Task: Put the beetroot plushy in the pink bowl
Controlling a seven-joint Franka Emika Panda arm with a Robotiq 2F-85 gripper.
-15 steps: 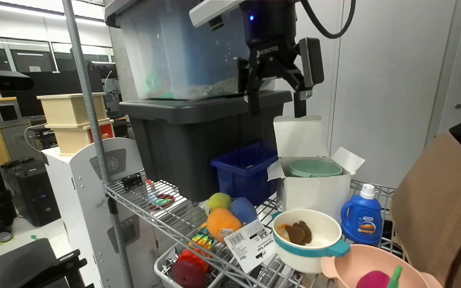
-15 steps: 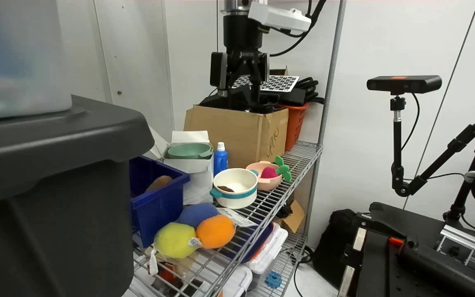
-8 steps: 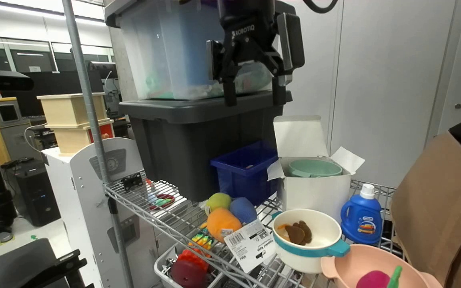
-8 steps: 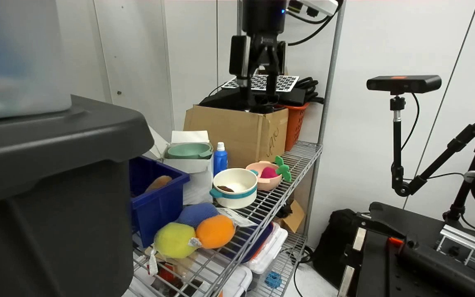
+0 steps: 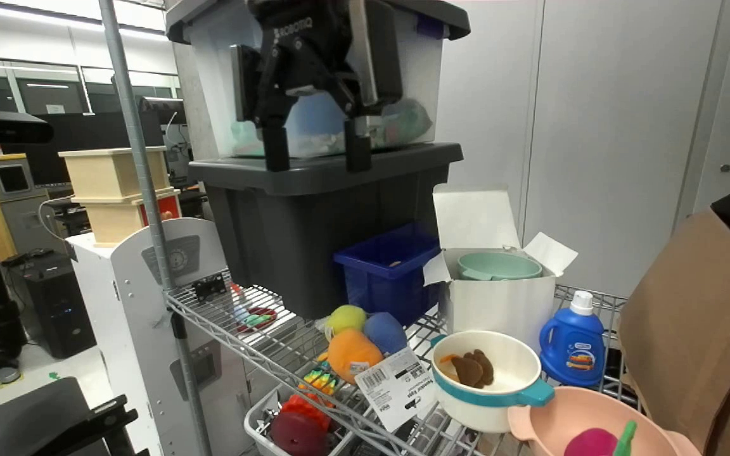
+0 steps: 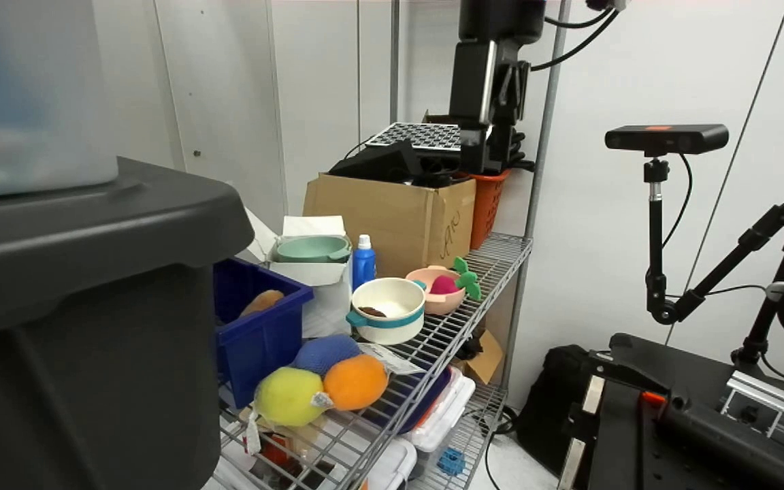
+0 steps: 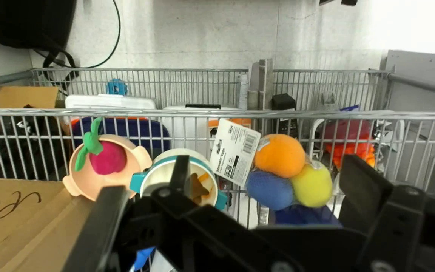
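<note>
I see the beetroot (image 7: 108, 158) lying inside the pink bowl (image 5: 574, 415), its green leaves (image 7: 91, 143) reaching over the rim; all three views show it there. My gripper (image 5: 317, 163) hangs with its jaws spread wide, well above the shelf (image 7: 187, 112) and well apart from the beetroot; in an exterior view the clear tote (image 5: 417, 76) and the dark tote (image 5: 263, 221) show through the gap between its fingers (image 5: 275, 149). Just beside the pink bowl I see the white bowl (image 5: 466, 408) with its teal band, upright, brown pieces (image 5: 469, 368) inside it; I can't tell whether the two bowls touch. The white bowl sits between the pink bowl and a card (image 7: 234, 149), and at the card's edge the orange ball (image 7: 280, 155), blue ball (image 7: 270, 189) and yellow ball (image 7: 312, 185) huddle together, touching. Near the white bowl is a white box (image 5: 498, 310), flaps spread, with the green bowl (image 5: 499, 266) in it. The bottle (image 5: 573, 345) stands upright between the white box and the cardboard box (image 6: 378, 207). The blue bin (image 5: 374, 291) stands between the white box and the dark tote, and the clear tote rests on top of the dark tote.
</note>
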